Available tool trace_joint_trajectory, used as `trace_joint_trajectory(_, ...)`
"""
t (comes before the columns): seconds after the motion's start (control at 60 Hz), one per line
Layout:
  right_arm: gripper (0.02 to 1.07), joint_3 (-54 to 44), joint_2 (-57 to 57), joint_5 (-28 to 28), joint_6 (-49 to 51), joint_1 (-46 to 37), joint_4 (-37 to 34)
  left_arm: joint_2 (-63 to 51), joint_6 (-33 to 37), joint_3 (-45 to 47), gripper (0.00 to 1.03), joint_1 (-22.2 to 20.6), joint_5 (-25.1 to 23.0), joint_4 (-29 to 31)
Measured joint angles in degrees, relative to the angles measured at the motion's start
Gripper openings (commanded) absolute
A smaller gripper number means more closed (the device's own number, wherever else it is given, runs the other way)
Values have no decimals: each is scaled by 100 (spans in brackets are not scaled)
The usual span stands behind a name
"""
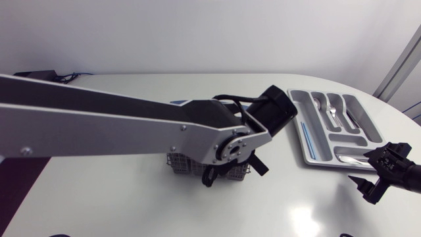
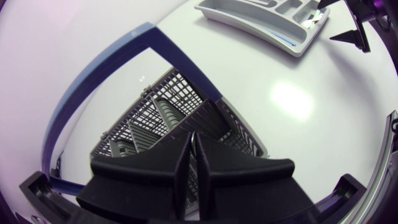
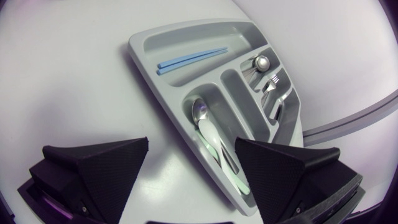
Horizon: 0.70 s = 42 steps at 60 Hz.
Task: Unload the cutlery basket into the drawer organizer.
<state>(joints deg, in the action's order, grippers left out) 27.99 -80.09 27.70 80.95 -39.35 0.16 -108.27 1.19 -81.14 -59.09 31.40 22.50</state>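
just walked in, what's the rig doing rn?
Mid-unload. The left claw is above the basket, fingers pressed together; nothing is visibly pinched between them. The grey pieces in the basket are its own dividers. The right claw is open and empty, hovering beside one end of the organizer, which already holds blue chopsticks, spoons and a fork.
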Motion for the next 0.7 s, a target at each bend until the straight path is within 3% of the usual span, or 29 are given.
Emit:
trace_joint_trajectory(0.2,102,-85,269,42,0,44,-90,479,599,389,4,-332,667,-457)
trace_joint_trajectory(0.4,102,-107,909,199,-153,184,-693,1113,859,439,4,-345,726,-579)
trace_joint_trajectory(0.533,102,-107,1578,407,-452,446,-1519,1563,894,439,4,-192,72,-586)
trace_joint_trajectory(0.7,102,-15,2503,522,-1187,1357,-2564,2015,608,426,4,146,-848,-313)
